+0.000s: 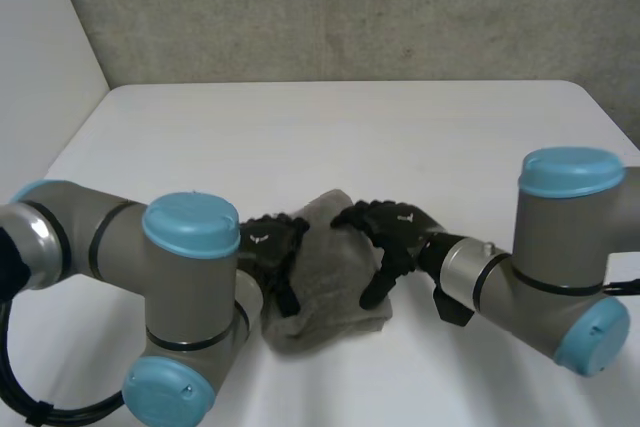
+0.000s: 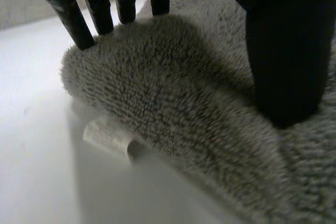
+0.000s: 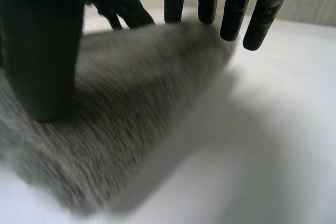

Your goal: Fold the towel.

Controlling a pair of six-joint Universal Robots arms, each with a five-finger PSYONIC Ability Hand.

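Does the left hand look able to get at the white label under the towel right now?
Probably not: the left hand rests open on the towel's raised fold, and the label peeks out beneath that fold, under the cloth.

Pretty chunky build: left arm (image 1: 110,237) and right arm (image 1: 555,272) fat grey tubes, round light-blue caps (image 1: 190,225) on joints, thin black rings (image 1: 100,237) at seams. Left hand (image 1: 268,242), right hand (image 1: 395,232) all black, skinny stick fingers (image 2: 71,19), fat blunt thumb (image 2: 283,51).
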